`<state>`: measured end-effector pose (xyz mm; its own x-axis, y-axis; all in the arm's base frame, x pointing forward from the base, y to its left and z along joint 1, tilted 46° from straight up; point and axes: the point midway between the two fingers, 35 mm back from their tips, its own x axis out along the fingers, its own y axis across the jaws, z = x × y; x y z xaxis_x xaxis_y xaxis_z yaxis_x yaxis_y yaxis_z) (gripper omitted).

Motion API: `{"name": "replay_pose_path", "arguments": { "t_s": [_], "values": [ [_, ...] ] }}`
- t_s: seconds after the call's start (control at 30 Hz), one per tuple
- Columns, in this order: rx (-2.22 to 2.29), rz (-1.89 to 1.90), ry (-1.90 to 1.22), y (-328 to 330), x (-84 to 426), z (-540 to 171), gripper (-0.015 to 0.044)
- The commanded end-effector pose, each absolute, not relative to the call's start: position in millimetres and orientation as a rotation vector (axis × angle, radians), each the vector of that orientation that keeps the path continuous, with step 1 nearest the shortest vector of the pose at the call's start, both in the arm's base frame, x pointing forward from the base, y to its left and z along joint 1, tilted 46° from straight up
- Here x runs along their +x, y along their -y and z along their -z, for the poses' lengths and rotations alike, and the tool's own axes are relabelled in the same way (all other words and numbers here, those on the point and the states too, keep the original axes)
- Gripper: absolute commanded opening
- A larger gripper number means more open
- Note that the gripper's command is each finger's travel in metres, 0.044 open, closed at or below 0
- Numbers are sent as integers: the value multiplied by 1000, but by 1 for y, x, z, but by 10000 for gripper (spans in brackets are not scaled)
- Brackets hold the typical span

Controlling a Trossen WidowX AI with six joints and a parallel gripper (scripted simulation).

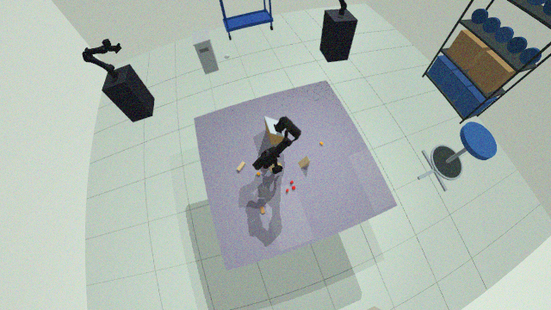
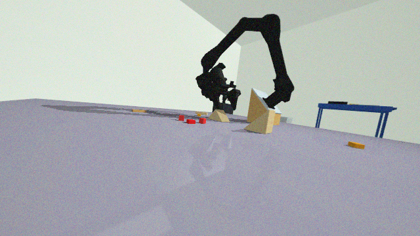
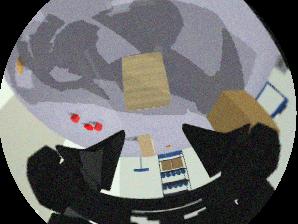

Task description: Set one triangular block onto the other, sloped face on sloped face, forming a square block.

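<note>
One tan triangular block [image 2: 219, 115] lies on the purple table right under my gripper [image 2: 229, 96]. In the wrist view it [image 3: 145, 83] sits just beyond the spread fingertips, touching neither finger. From above it is mostly hidden by the gripper [image 1: 270, 164]. The other triangular block [image 2: 262, 122] rests apart on the table, nearer the exterior camera, and also shows from above [image 1: 304, 162]. The two blocks do not touch. My gripper is open and empty, a little above the table.
The tan arm pedestal [image 2: 257, 104] stands just behind the nearer block. Three small red cubes [image 2: 191, 120] lie to the left. Small orange pieces [image 2: 356, 145] [image 1: 263, 209] and a tan stick [image 1: 241, 166] are scattered on the table.
</note>
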<state>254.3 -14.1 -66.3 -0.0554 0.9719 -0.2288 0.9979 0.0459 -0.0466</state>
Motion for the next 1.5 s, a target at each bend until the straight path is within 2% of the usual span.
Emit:
{"name": "replay_pose_path", "arguments": {
  "t_s": [0.0,0.1,0.27,0.5,0.73,1.17,1.47],
  "values": [
    [2119,384,-2105,47,259,36,440],
    [2181,487,-2048,76,256,5,440],
    [2184,456,-2009,80,259,6,440],
    [1951,401,-2066,102,262,80,440],
    [1944,399,-2067,103,262,82,440],
    [1948,393,-2071,15,257,120,440],
    [1948,391,-2072,9,256,120,440]
  ]
}}
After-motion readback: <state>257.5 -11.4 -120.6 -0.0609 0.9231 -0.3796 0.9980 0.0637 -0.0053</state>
